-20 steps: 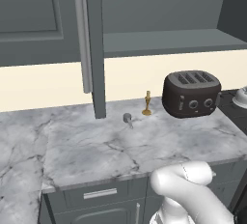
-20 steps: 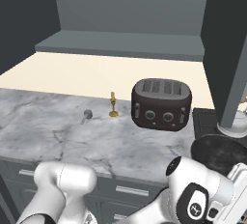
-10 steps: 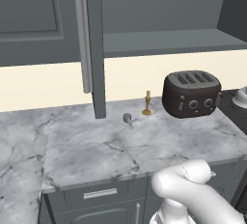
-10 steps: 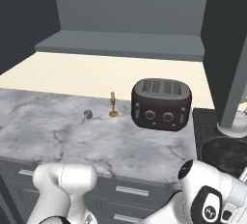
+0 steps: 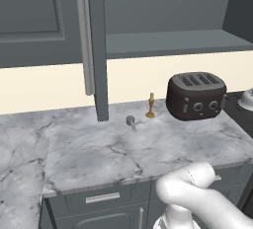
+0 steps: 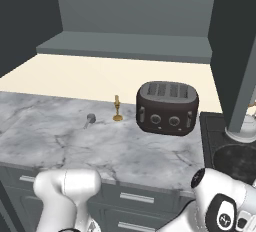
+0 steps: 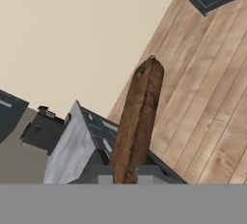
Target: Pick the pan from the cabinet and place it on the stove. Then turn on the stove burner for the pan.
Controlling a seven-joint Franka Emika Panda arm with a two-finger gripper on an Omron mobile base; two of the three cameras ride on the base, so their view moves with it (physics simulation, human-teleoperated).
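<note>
Right now your gripper [image 7: 125, 175] is clamped on a long brown wooden handle [image 7: 139, 121] that runs away from the fingers over the wood floor [image 7: 212, 97]; whether it is the pan's you cannot tell. Up on the wall, the cabinet [image 5: 163, 40] stands open above the marble counter [image 5: 123, 149], its shelf bare. Further right, the toaster [image 6: 167, 107] sits just left of the black stove [image 6: 227, 151].

A kitchen: marble counter [image 5: 99, 154], toaster [image 5: 195, 95], wall cabinet [image 5: 44, 20], drawers [image 5: 101, 198].
</note>
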